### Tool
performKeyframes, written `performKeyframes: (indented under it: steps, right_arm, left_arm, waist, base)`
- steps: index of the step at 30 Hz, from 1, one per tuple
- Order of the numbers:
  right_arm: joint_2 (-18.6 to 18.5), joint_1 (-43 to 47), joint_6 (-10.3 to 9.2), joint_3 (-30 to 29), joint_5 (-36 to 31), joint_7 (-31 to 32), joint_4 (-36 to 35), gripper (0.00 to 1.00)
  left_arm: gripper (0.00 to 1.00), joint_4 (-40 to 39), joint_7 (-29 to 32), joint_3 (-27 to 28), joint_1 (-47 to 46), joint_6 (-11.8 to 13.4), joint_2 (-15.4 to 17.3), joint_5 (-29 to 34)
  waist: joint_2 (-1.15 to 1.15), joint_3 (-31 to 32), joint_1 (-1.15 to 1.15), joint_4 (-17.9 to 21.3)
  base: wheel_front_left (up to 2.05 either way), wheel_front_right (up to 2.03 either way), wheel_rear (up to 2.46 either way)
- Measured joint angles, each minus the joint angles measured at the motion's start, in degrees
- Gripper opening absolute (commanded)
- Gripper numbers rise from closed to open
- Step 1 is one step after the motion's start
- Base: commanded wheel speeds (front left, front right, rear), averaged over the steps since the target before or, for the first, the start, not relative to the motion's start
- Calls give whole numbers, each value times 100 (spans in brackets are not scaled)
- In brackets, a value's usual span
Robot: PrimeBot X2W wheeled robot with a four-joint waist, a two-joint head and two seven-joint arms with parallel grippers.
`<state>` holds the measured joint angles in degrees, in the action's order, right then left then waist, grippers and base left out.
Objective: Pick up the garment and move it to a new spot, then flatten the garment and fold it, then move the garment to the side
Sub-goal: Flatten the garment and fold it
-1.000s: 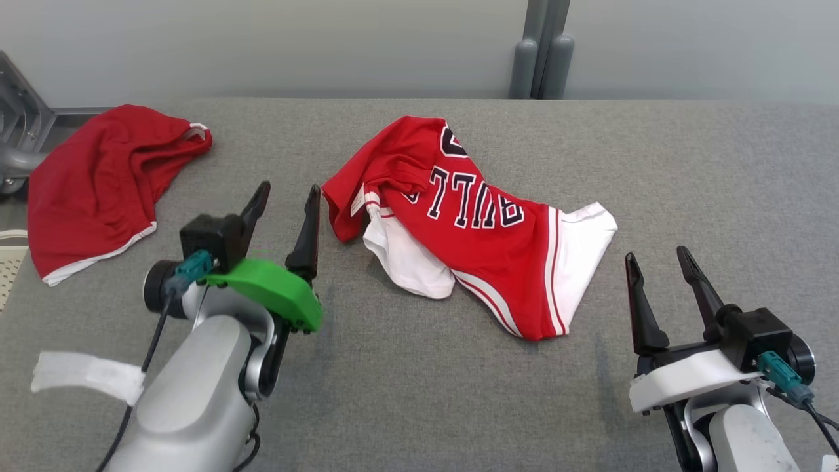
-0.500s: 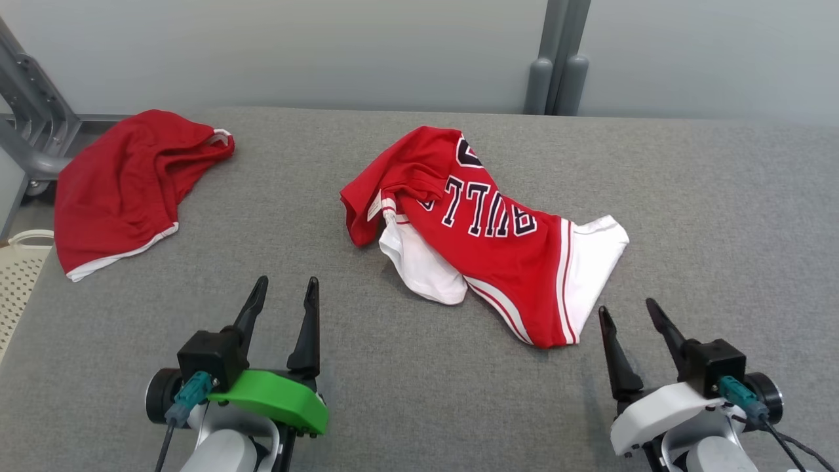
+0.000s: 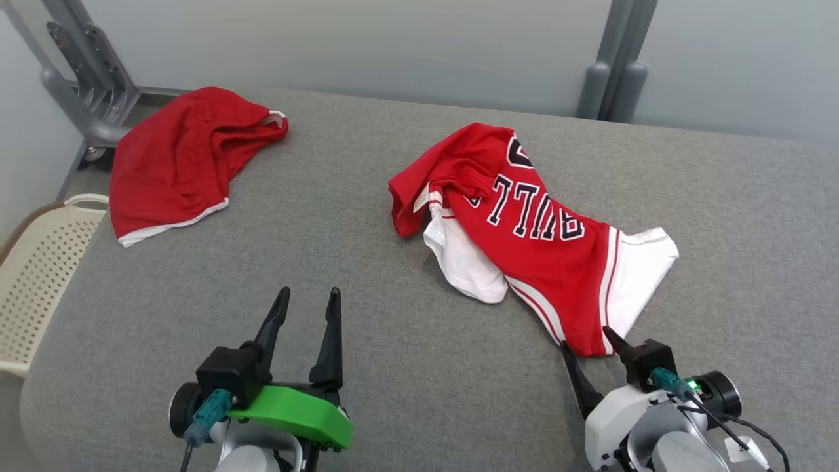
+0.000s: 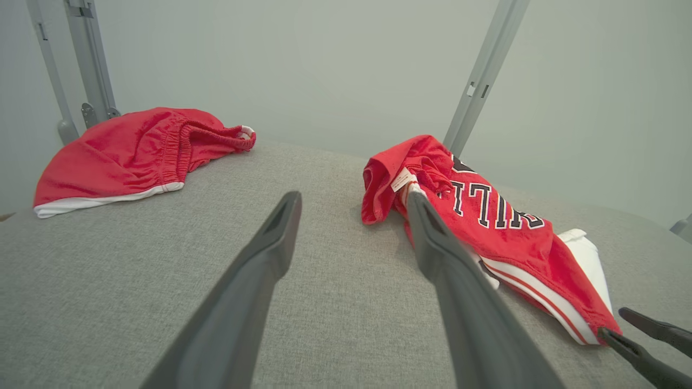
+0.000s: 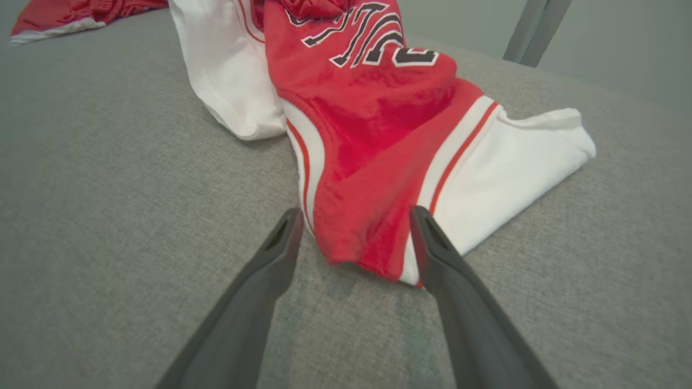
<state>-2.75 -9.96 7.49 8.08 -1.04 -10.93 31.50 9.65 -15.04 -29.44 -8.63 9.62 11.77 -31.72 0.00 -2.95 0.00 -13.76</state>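
Jaws gape empty on my left gripper (image 3: 309,292) and right gripper (image 3: 585,337); the crumpled red-and-white jersey (image 3: 537,242) lies midway across the worktop (image 3: 406,393), so I should pinch its near corner deep, catching both layers.

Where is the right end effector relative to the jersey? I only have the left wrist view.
Observer: The right end effector is open, its fingers either side of the jersey's near red corner. I cannot tell if they touch.
Operator: Anything beside the table on the left?
Observer: A cream perforated basket stands off the table's left edge, near the red shorts.
Operator: Is my left finger on the jersey?
Observer: No. From the head view, the left end effector is open over bare table, clear of both garments.
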Motion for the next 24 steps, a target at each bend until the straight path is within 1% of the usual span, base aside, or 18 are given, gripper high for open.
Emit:
performKeyframes:
  steps: [5,6,7,8,9,10,11,15,18,20,24]
  right_arm:
    - [0,-285,0,-190,-197,-42,513,100]
    - [4,-337,0,-269,-266,-66,604,98]
    - [2,-393,0,-347,-381,-75,693,68]
    - [-1,-458,0,-403,-438,-84,772,47]
    - [2,-517,0,-467,-464,-110,859,33]
    - [3,-576,0,-517,-503,-127,949,2]
    - [3,-624,0,-565,-545,-137,1016,0]
    - [5,-895,1,-816,-702,-249,1107,0]
    - [-10,-1127,1,-1070,-1050,-298,1018,0]
    - [-129,-1328,2,-1234,-1247,-312,910,0]
    - [-508,-1774,2,-1445,-1518,-266,786,0]
  left_arm:
    - [100,9,0,31,6,-37,-41,4]
    - [100,12,0,43,6,-38,-41,7]
    - [100,9,0,60,7,-38,-43,9]
    - [100,9,0,86,7,-38,-47,10]
    - [100,10,0,101,7,-38,-57,10]
    - [100,11,0,113,7,-47,-64,11]
    - [100,12,0,131,8,-48,-73,13]
    - [100,9,0,182,31,-53,-103,38]
    - [100,7,0,189,75,-59,-134,63]
    - [100,-2,0,202,73,-66,-162,77]
    - [100,-12,0,207,64,-107,-216,113]
  waist:
    - [0,-79,0,-231]
    - [0,-94,0,-271]
    - [0,-113,0,-304]
    - [0,-137,0,-330]
    - [0,-159,0,-351]
    - [0,-180,0,-368]
    - [0,-197,0,-379]
    - [0,-245,0,-336]
    - [0,-265,0,-247]
    - [0,-284,0,-184]
    - [0,-332,0,-89]
  base:
    - [0,0,0]
    - [0,0,0]
    - [0,0,0]
    - [0,0,0]
    - [0,0,0]
    - [0,0,0]
    - [0,0,0]
    - [0,0,0]
    - [0,0,0]
    - [0,0,0]
    - [0,0,0]
